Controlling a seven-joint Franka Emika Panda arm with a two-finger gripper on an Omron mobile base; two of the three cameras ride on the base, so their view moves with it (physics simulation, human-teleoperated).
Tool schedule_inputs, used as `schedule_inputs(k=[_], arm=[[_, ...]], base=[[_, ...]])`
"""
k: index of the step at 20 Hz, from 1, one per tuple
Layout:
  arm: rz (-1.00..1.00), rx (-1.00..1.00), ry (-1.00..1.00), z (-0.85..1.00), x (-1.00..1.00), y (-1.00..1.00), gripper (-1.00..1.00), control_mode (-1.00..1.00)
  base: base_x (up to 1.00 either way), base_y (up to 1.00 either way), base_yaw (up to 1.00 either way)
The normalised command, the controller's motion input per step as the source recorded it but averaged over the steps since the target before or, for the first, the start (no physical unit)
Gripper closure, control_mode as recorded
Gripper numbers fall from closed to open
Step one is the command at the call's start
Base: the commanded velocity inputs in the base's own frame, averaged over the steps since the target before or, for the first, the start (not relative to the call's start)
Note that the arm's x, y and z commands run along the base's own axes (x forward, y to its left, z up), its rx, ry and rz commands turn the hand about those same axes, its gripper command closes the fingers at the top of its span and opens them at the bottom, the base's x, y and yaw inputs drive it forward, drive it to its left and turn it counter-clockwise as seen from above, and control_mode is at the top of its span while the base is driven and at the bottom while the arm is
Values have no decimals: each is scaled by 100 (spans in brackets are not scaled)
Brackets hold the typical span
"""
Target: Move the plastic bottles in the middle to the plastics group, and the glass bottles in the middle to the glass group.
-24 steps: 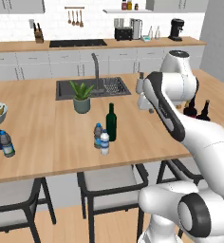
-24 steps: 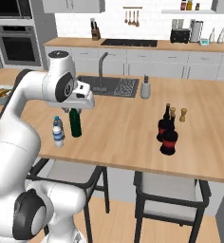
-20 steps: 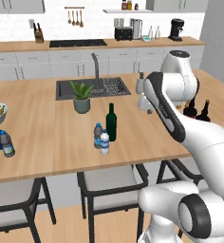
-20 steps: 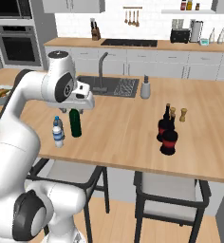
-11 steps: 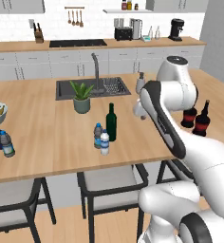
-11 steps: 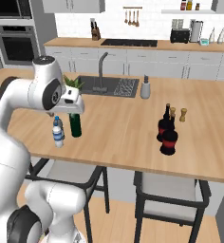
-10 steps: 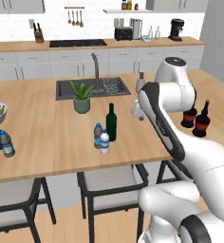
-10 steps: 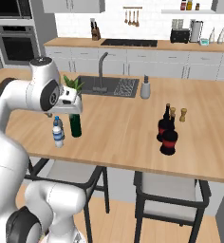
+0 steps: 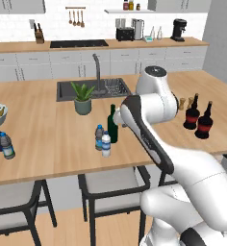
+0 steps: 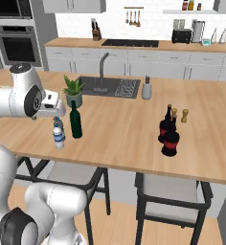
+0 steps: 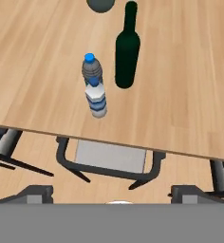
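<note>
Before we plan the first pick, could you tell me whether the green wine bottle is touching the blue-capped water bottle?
Apart. The hand view shows bare wood between the wine bottle and the blue-capped water bottle.

Both base views face forward over the counter (image 9: 48,144) from behind; the hand view looks down at its near edge.

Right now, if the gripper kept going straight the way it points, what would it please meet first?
Probably the white-capped water bottle, which stands nearest the middle of the hand view, with the blue-capped bottle just behind it; depth is hard to judge, so it could pass beside them to the countertop.
</note>
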Motion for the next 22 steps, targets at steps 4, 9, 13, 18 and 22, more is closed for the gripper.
schedule_inputs(k=[4,9,13,18,22], arm=[[12,0,0,-34,30,47,-100,-100],[18,0,4,-34,53,12,-100,-100],[19,0,1,-34,48,13,-100,-100],[14,0,0,-29,42,3,-100,-100],[5,-3,2,-29,41,0,-100,-100]], base=[[0,0,0],[0,0,0],[0,0,0],[0,0,0],[0,0,0]])
